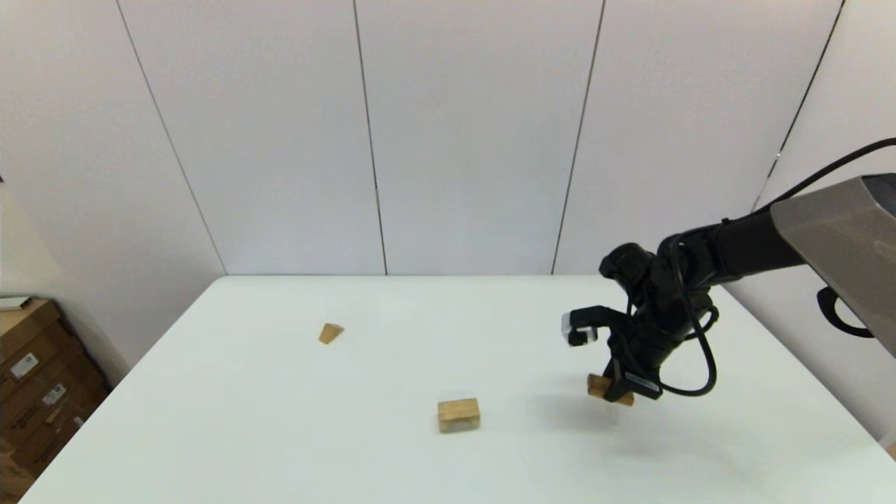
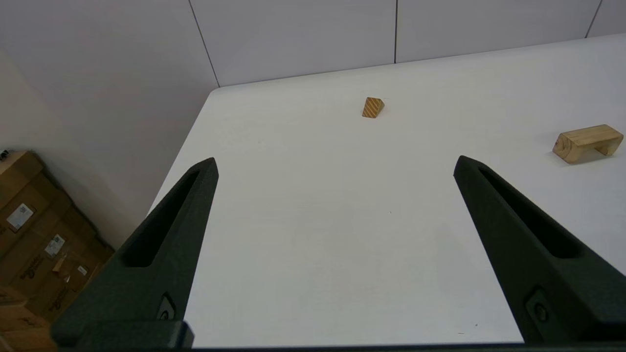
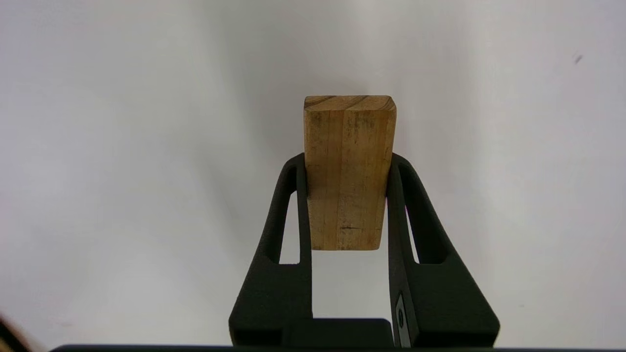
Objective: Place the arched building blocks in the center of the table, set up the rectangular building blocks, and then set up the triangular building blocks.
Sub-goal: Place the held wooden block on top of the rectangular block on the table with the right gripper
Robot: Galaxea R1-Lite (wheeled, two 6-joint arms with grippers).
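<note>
Right gripper (image 3: 348, 195): it was squeezed tight on the rectangular block (image 3: 348, 171), one black finger on each long side. It hung over the right part of the table (image 1: 280, 434).

Rectangular block: it looked lifted a little off the white top, with a shadow under it. About half of it stuck out past the fingertips.

How the block should feel: I think it was light and hard, like any small wood brick. It would not bend or break. The sides looked smooth, so it could slip or twist if the squeeze got loose.

Where to hold it: the two long flat sides seemed best, near the middle, as the fingers held it here.

Arched block (image 1: 458, 414): it sat on its two short legs near the middle of the table, well apart from the right gripper.

Triangle block (image 1: 330, 333): it lay far back on the left side, well apart from the other blocks.

Left gripper (image 2: 335, 168): its fingers were spread wide with nothing between them. It waited over the table's left side, not touching any block.

What may come next: the rectangular block likely had to go onto the arched block, set down flat so it would not tip.
</note>
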